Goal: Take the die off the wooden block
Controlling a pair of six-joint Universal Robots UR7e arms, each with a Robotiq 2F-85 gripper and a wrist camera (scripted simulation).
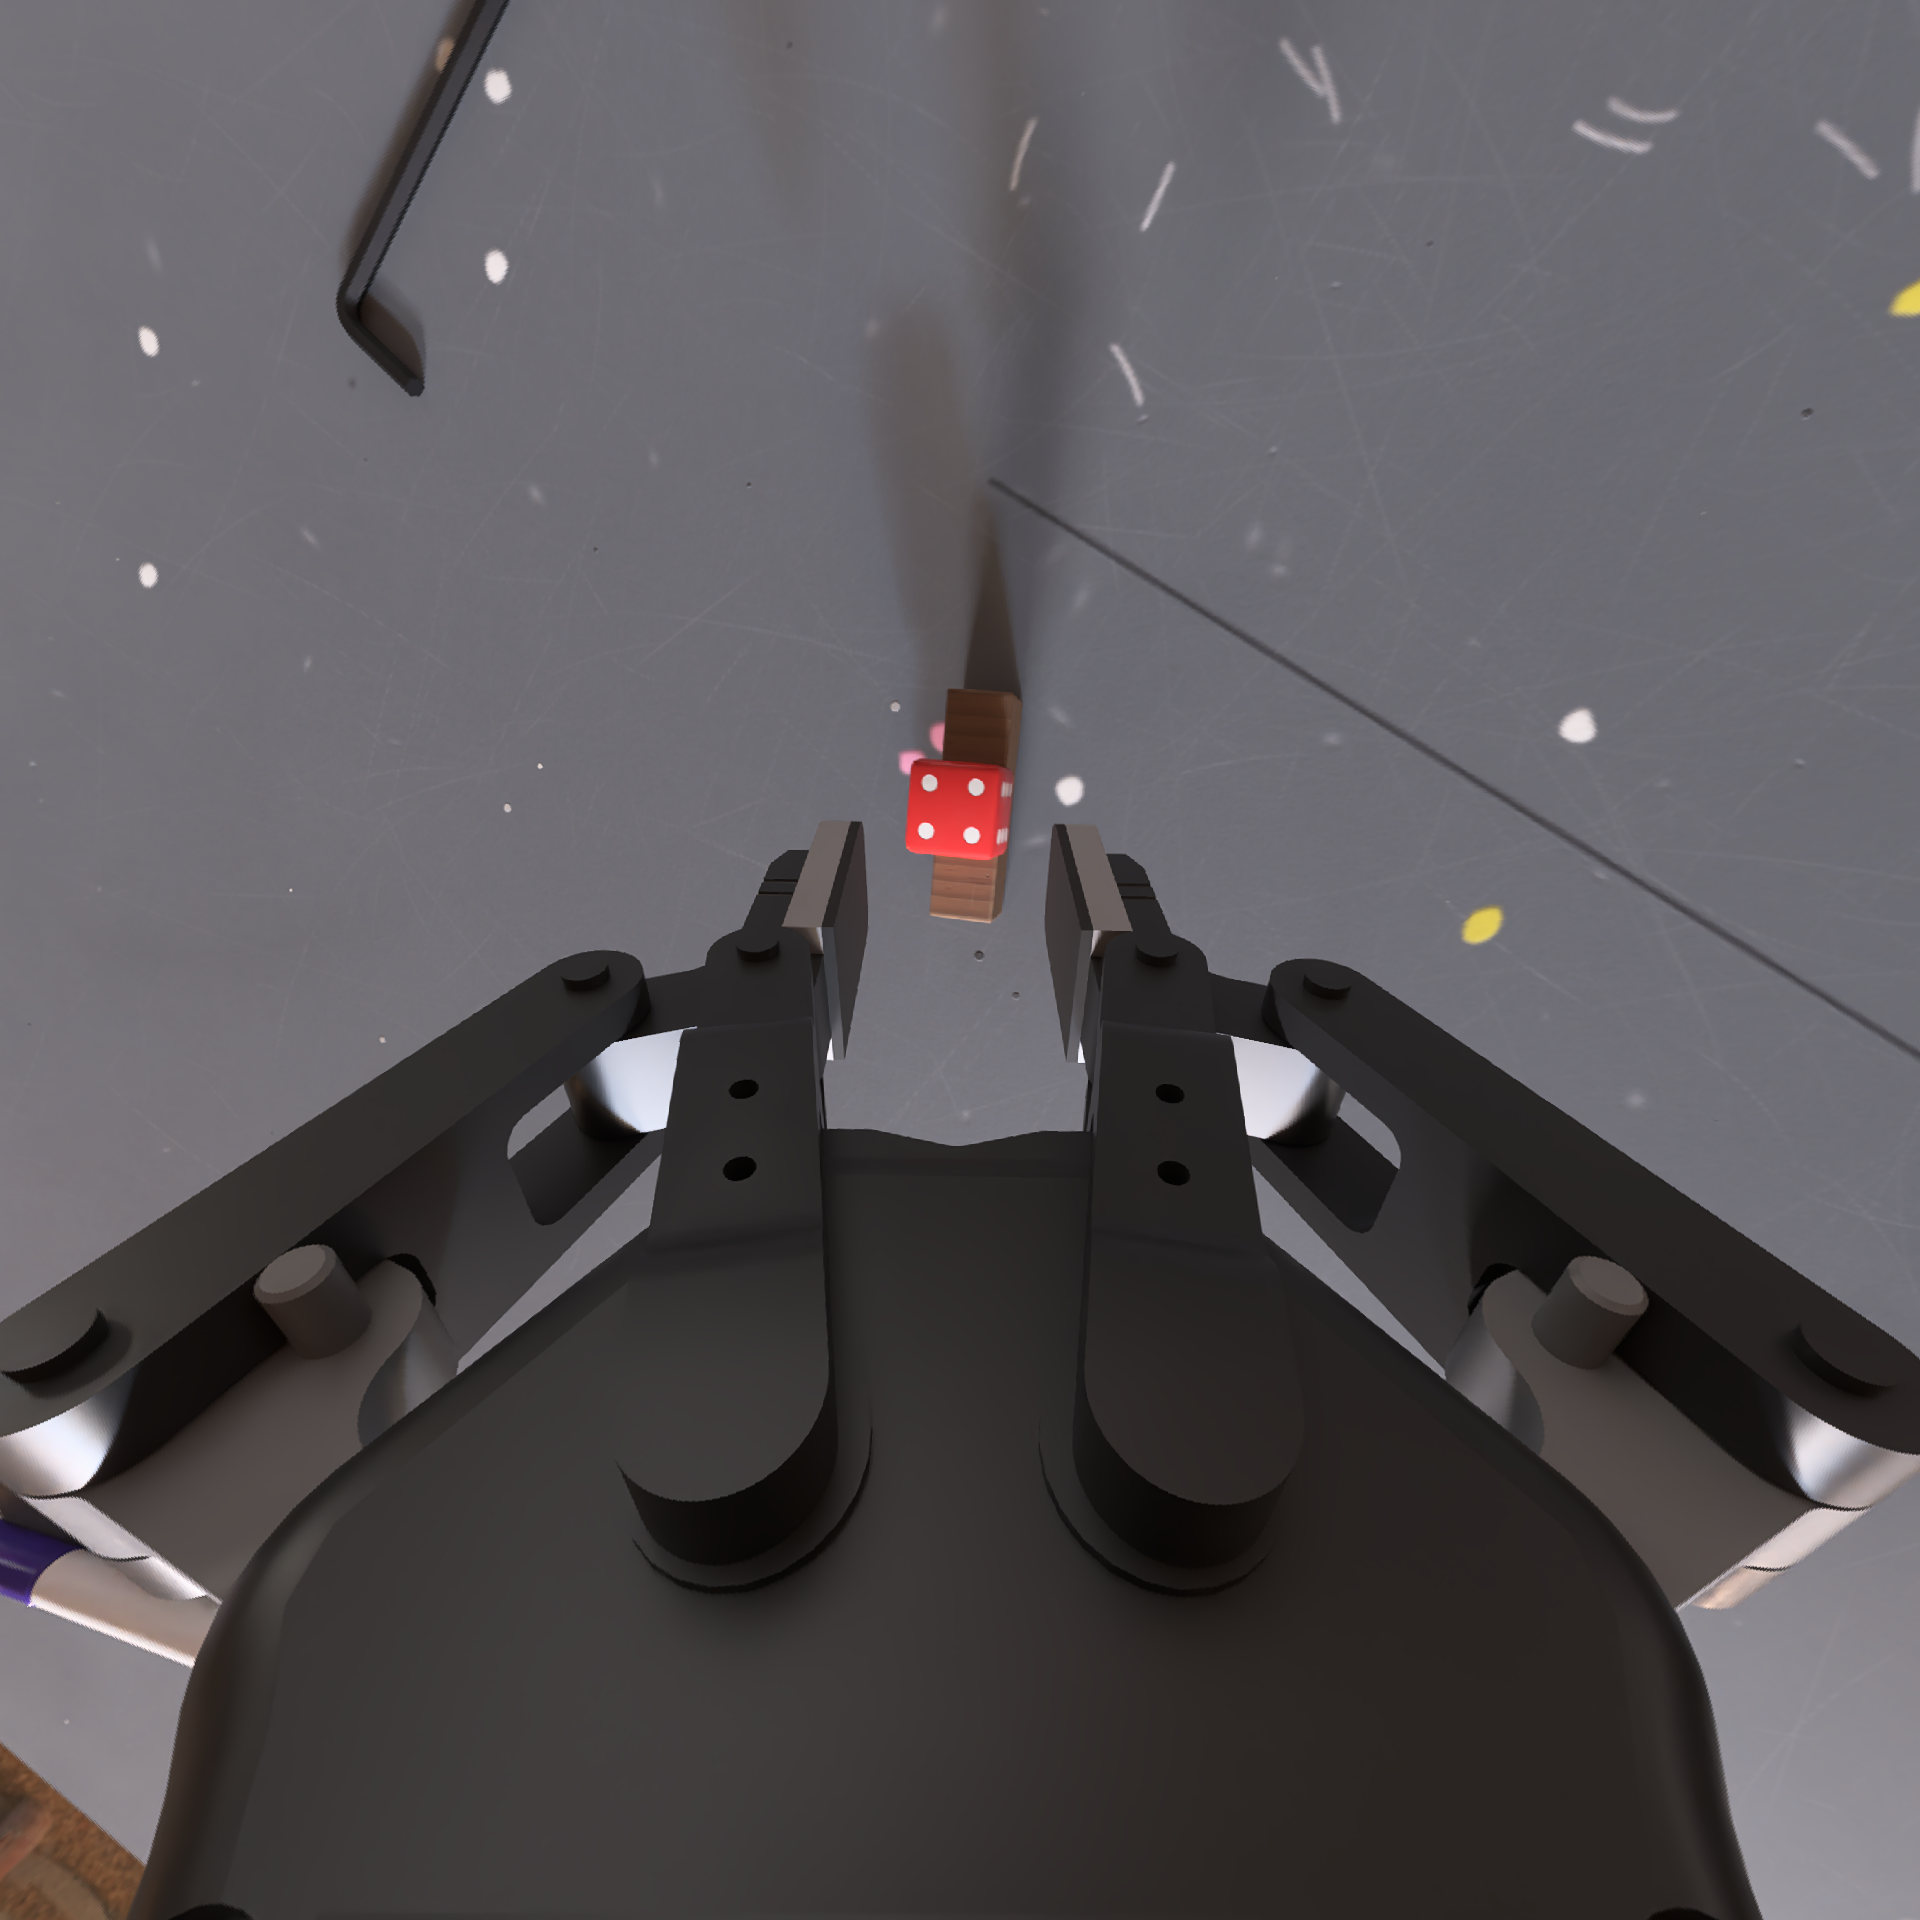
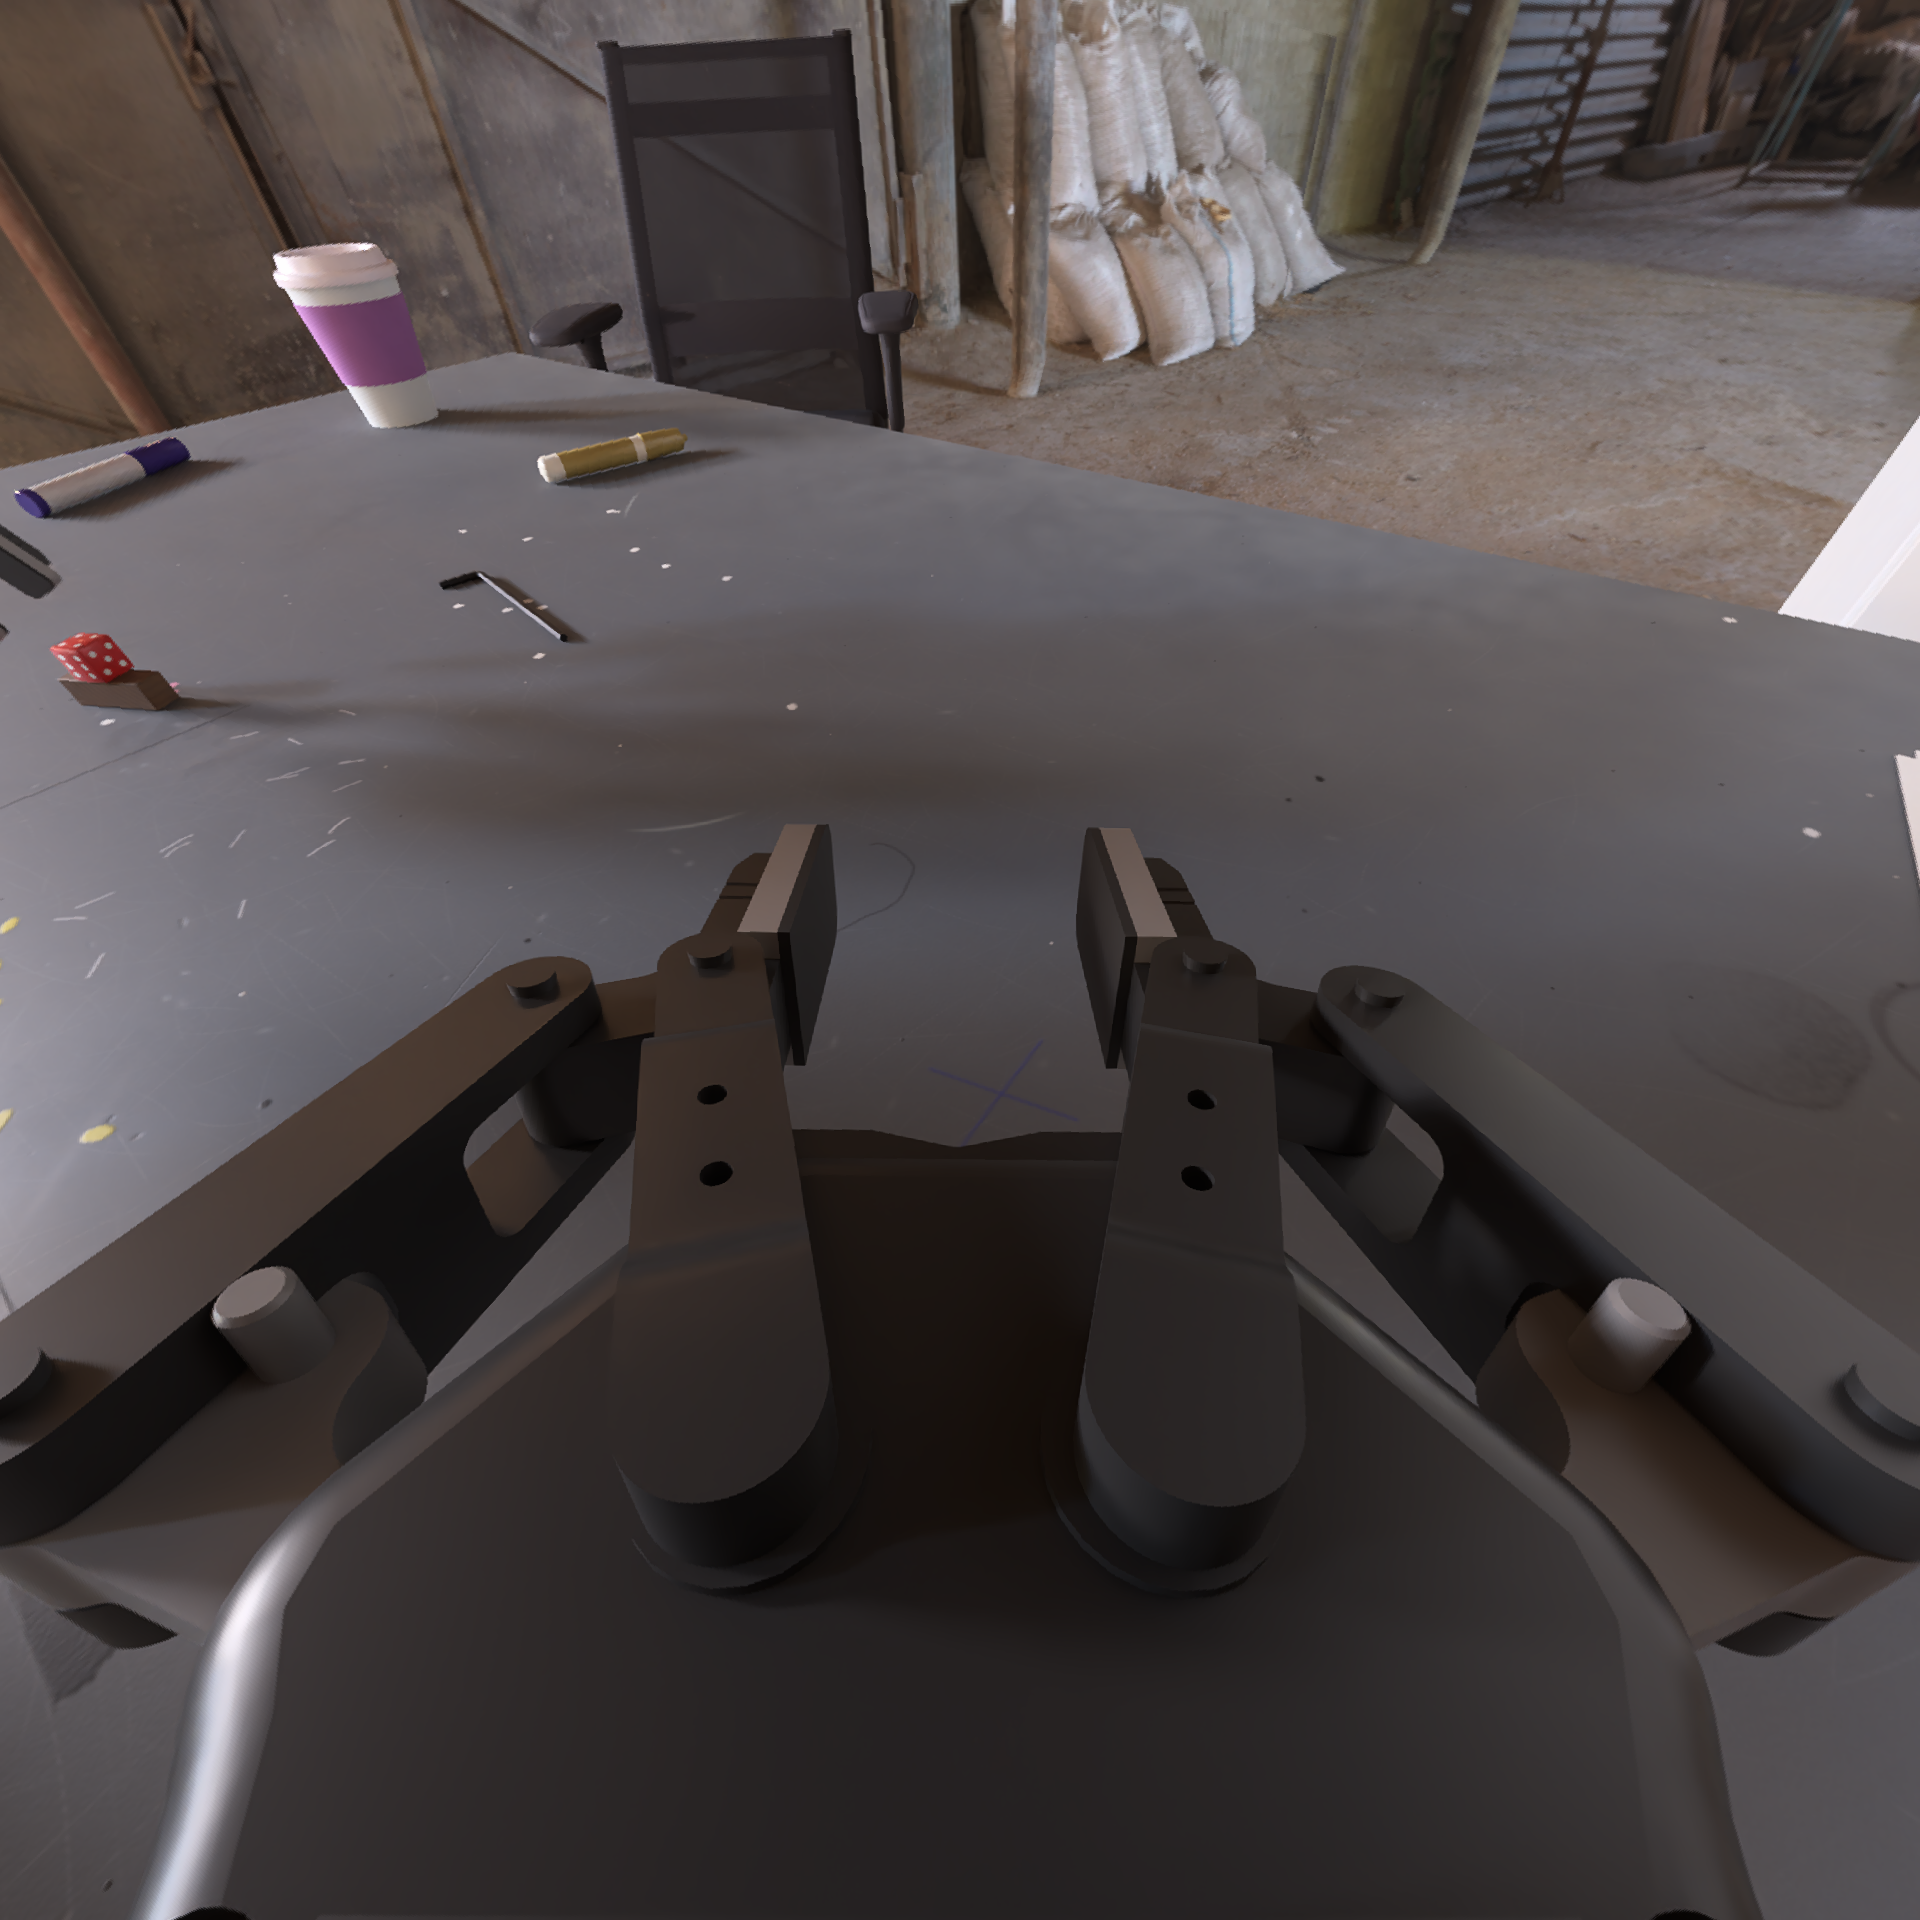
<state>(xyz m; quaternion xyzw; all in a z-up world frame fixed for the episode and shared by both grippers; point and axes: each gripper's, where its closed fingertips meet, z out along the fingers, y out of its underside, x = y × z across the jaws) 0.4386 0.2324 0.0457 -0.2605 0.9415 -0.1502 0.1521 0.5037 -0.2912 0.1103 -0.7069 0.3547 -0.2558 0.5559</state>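
The left wrist view looks almost straight down on the red die [image 1: 958, 809], which sits on top of the narrow wooden block [image 1: 975, 805] lying on the grey table [image 1: 1455, 468]; the block shows beyond and in front of the die. The left gripper [image 1: 956, 883] hangs above them with its fingers spread and nothing between the pads, the die lying just past the gap between the fingertips. A black hex key [image 1: 416, 197] lies well apart at the upper left, and this view alone shows the face of the die with four white pips turned up to the camera. The right wrist view gives what the other cannot: a low, slanted look across the table, where the die [image 2: 91, 658] and block [image 2: 116, 691] appear small at the far left edge (the die plainly resting on the block's upper face). The right gripper [image 2: 956, 904] is well apart from them, fingers spread and empty above bare tabletop. Only here do a purple-sleeved cup [image 2: 358, 332], a yellow marker [image 2: 611, 455] and a black office chair [image 2: 748, 218] beyond the table come into sight.
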